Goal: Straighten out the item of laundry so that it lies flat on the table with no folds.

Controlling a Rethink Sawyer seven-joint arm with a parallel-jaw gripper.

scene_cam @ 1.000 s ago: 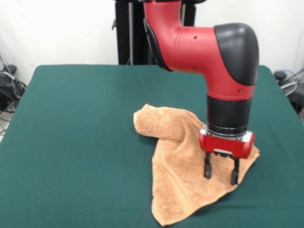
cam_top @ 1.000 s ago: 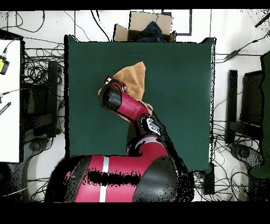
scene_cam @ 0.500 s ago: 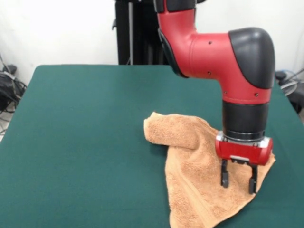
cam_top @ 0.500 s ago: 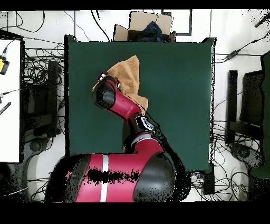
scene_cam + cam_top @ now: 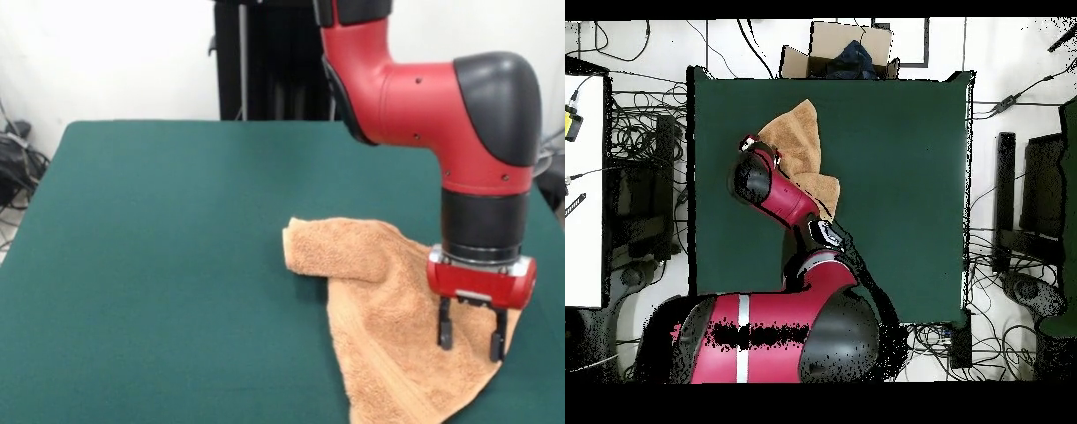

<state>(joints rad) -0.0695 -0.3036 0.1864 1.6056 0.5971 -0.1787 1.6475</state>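
The item of laundry (image 5: 388,309) is a light orange-tan towel, rumpled on the green table (image 5: 159,265) at the front right. One flap is folded over at its left end and its lower part runs off the picture's bottom edge. My gripper (image 5: 471,337) points down at a tilt at the towel's right corner. Its fingers (image 5: 444,332) stand apart with their tips on the cloth. From overhead the towel (image 5: 797,140) lies near the table's (image 5: 895,180) upper left, partly hidden under the arm, and the gripper (image 5: 749,143) is at its left edge.
The red arm's elbow (image 5: 477,106) hangs over the table's right side. A cardboard box (image 5: 835,55) sits just beyond the table's top edge in the overhead view. Cables and equipment line both sides. The table's right edge is close to the gripper in the front view.
The gripper has moved steadily right and slightly toward the front edge in the front view. The towel has slid along with it, keeping its folded flap.
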